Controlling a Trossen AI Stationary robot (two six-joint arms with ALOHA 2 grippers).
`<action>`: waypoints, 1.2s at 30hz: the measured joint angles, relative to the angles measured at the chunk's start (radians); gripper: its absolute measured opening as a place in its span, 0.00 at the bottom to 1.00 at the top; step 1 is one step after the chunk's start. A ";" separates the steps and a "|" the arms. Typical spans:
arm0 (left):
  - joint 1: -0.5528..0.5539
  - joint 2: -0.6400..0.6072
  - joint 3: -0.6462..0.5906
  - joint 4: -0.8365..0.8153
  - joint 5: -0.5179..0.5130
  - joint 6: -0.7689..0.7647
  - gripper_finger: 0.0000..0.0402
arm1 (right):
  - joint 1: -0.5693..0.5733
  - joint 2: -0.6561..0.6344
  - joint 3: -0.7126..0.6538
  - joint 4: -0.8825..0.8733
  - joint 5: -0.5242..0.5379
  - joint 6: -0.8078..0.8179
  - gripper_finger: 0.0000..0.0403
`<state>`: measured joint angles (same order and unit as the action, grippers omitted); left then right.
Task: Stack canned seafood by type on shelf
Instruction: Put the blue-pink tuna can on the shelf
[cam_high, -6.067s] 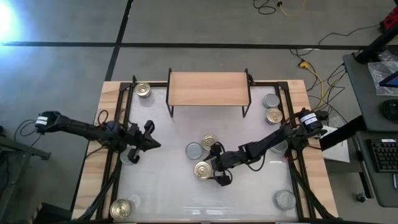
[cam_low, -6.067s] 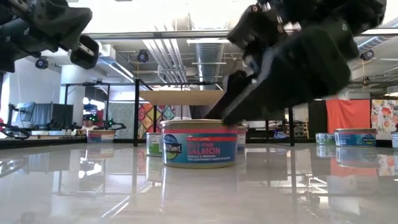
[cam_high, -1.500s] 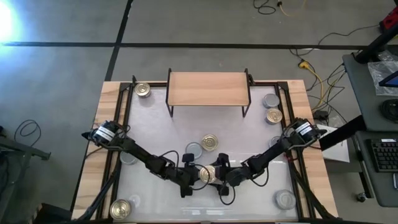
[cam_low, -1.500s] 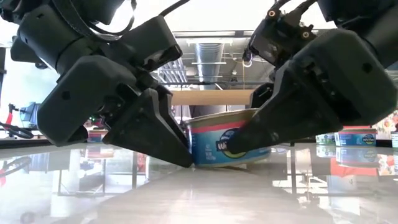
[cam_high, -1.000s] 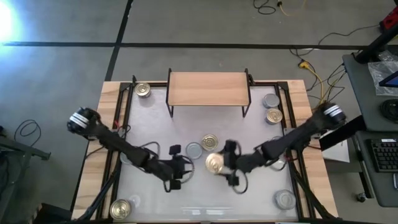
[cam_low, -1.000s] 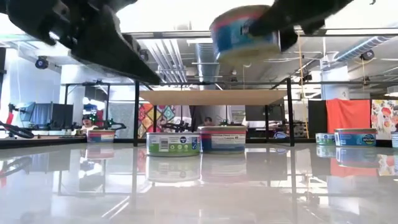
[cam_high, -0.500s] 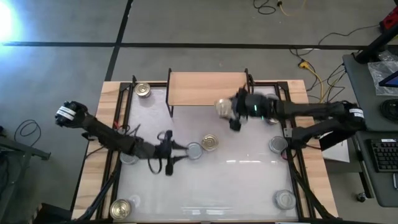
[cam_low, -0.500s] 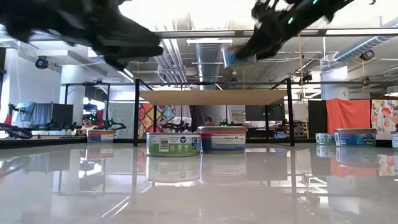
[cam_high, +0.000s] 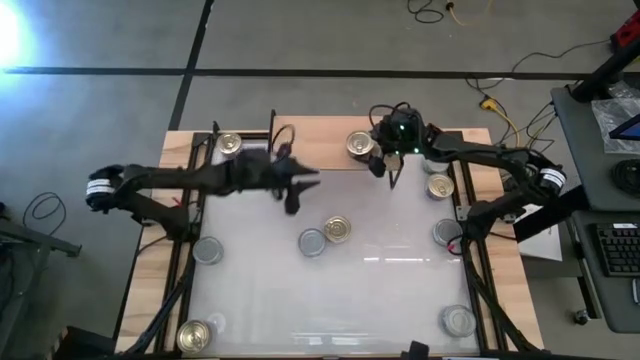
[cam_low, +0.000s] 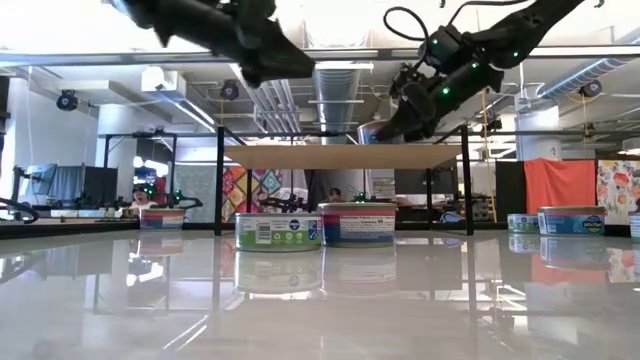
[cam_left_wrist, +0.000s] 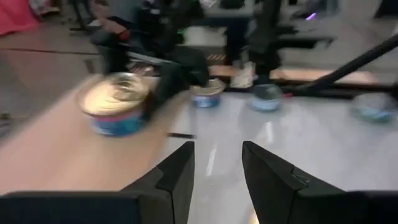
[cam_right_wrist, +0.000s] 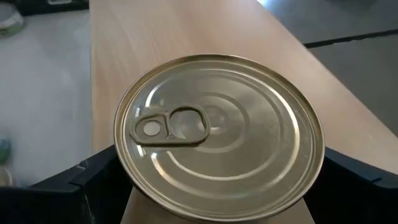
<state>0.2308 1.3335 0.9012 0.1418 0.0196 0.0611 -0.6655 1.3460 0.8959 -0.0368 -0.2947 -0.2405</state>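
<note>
The shelf (cam_high: 320, 142) stands at the table's far edge. My right gripper (cam_high: 364, 147) is shut on a gold-topped can (cam_right_wrist: 217, 134) over the shelf's right part. The low view shows that can (cam_low: 383, 131) close above the board (cam_low: 340, 155); whether it touches the board, I cannot tell. My left gripper (cam_high: 303, 186) hangs open and empty in front of the shelf's left half, high up in the low view (cam_low: 265, 45). A silver-topped can (cam_high: 312, 242) and a gold-topped can (cam_high: 338, 229) rest on their bottoms mid-table. My right gripper pinches the can's round side wall (cam_right_wrist: 124, 183) between its two fingers, one on each side across its width. The fingers (cam_right_wrist: 93, 177) come from the table's right, slanting down. The can sits level, pull-ring top up, over the shelf board.
More cans stand along the table's sides: gold (cam_high: 229, 144), silver (cam_high: 208, 250) and gold (cam_high: 195, 333) on the left; silver (cam_high: 436, 160), gold (cam_high: 441, 186), silver (cam_high: 447, 232) and silver (cam_high: 458, 320) on the right. The shelf's left half is bare.
My right gripper has carried the gold-topped can from the table's middle, up and toward the far edge, to above the shelf's right part. My left gripper has risen and gone from the table's middle toward the far edge, up to the shelf's front.
</note>
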 joint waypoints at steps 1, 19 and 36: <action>0.021 0.026 0.049 -0.041 0.000 0.026 0.29 | 0.000 0.001 0.012 -0.023 -0.001 -0.013 0.91; 0.229 0.558 0.704 -0.295 0.235 0.192 0.24 | -0.005 0.057 0.101 -0.180 0.000 -0.081 0.99; 0.249 0.768 0.937 -0.491 0.258 0.170 0.24 | -0.005 0.044 0.098 -0.191 0.008 -0.088 0.99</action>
<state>0.4797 2.1018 1.8385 -0.3490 0.2775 0.2308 -0.6704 1.3904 0.9944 -0.2277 -0.2867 -0.3287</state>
